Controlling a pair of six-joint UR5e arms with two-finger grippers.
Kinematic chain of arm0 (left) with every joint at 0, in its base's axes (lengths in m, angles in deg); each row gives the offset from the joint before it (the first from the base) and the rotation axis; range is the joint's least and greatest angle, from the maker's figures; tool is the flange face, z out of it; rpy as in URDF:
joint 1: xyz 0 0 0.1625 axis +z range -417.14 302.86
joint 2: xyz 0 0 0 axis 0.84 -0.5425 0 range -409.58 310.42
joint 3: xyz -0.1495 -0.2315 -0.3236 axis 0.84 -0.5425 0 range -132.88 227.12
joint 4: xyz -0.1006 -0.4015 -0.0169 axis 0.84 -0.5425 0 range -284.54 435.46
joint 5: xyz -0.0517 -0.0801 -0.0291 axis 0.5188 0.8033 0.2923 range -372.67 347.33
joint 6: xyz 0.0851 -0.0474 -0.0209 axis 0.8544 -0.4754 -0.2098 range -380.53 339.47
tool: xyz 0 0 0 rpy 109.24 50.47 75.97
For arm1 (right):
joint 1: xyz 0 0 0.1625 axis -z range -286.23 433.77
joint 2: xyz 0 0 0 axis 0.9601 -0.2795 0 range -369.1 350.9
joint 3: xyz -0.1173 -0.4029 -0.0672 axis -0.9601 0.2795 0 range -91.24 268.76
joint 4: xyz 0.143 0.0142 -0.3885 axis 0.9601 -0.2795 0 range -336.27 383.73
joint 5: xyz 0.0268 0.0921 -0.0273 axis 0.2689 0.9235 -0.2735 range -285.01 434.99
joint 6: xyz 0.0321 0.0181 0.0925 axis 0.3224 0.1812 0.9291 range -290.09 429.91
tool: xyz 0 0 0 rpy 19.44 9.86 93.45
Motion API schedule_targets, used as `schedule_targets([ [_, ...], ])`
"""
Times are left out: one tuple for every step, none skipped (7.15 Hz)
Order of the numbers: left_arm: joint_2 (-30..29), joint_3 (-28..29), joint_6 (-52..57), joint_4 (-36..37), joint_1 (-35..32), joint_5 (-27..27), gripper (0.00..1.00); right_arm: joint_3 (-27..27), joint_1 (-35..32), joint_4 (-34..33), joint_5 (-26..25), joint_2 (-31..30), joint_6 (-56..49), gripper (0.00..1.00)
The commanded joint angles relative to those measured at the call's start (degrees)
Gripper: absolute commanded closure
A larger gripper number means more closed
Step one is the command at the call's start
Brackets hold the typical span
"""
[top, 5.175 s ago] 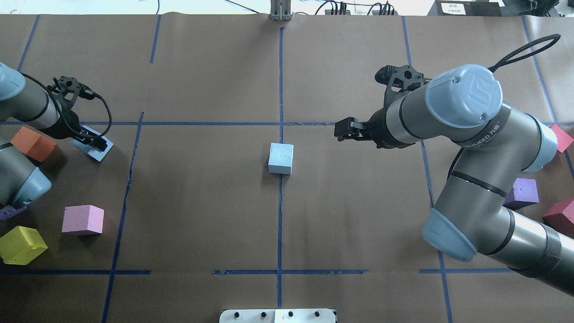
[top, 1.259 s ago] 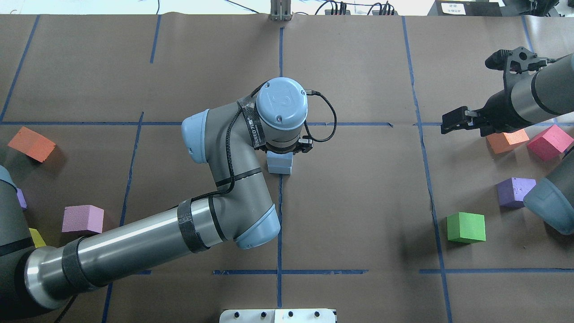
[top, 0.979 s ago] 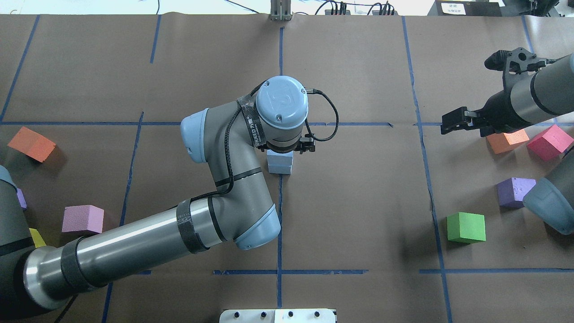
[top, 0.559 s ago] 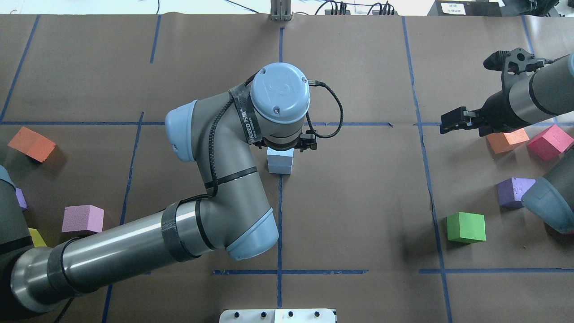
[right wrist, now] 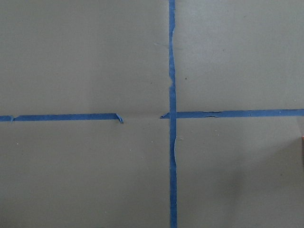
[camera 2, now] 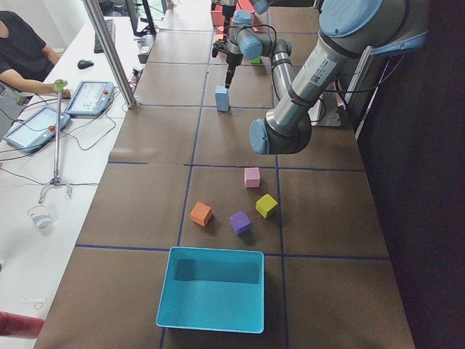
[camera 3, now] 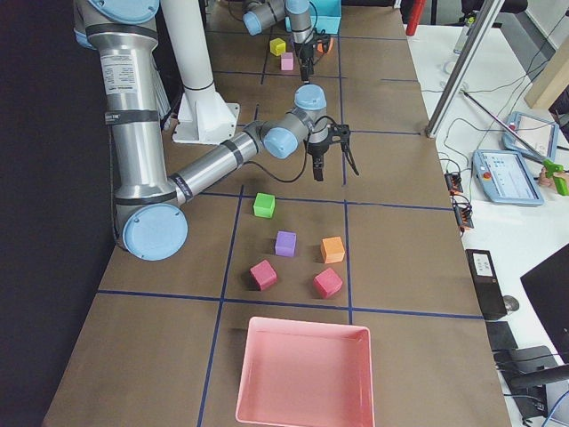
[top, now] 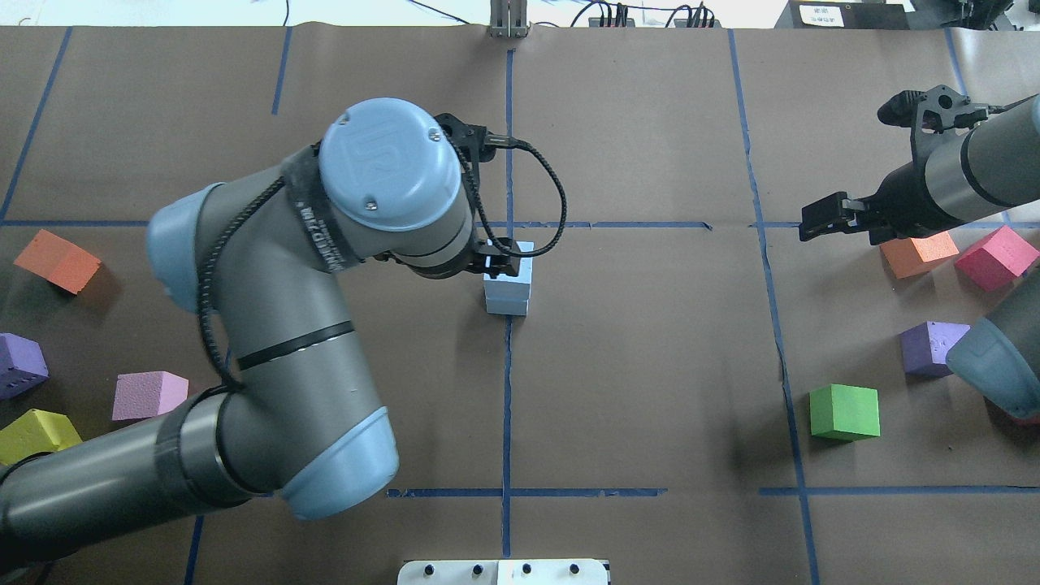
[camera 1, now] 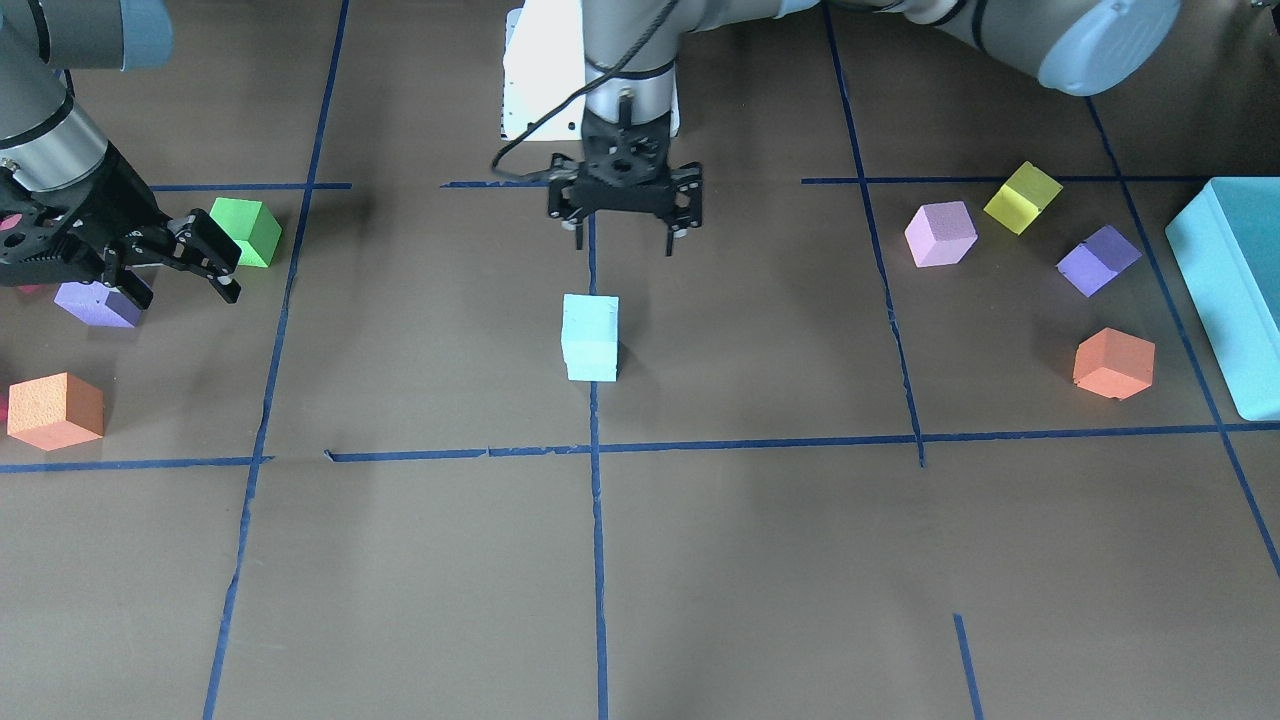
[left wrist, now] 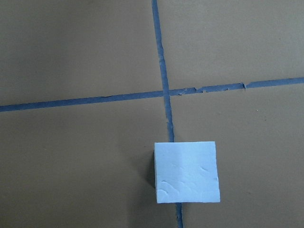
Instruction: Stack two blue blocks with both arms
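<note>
Blue blocks (camera 1: 590,325): 2 pale cubes stacked, aligned. Left gripper (camera 1: 624,246), right gripper (camera 1: 231,277): jaws apart, empty.

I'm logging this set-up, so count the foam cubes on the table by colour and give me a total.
Blue cubes: 2, stacked
Orange cubes: 2
Purple cubes: 2
Red cubes: 2
Green cube: 1
Yellow cube: 1
Pink cube: 1
Total: 11
</note>
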Motion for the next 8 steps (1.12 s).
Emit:
schedule_targets([
  [14.58,-12.65,13.88,0.05,-5.53,0.52,0.00,0.96,-4.86,-2.30,1.21,-0.61,-7.95,0.00],
  [22.31,-16.19,21.54,-0.21,-10.18,2.61,0.00,2.02,-9.59,-6.59,3.57,-0.70,-16.97,0.00],
  [27.26,-16.22,28.31,-0.39,-16.58,10.20,0.00,2.11,-14.16,-11.76,4.55,-0.88,-26.81,0.00],
  [31.75,-16.23,37.87,-0.65,-23.16,15.93,0.00,2.29,-18.21,-16.34,5.87,-1.05,-35.87,0.00],
  [35.01,-15.62,47.18,-0.65,-30.02,19.64,0.00,3.68,-22.43,-19.69,8.32,-2.53,-45.01,0.00],
  [35.66,-12.39,55.02,-0.57,-36.87,23.42,0.00,7.96,-26.91,-19.72,11.21,-3.77,-53.97,0.00],
  [35.75,-6.44,64.41,-0.65,-43.64,28.51,0.00,12.61,-31.48,-19.72,14.29,-3.78,-61.20,0.00],
  [38.19,0.06,76.95,-0.83,-51.71,32.47,0.00,14.92,-34.66,-19.90,15.54,-3.87,-65.18,0.00],
])
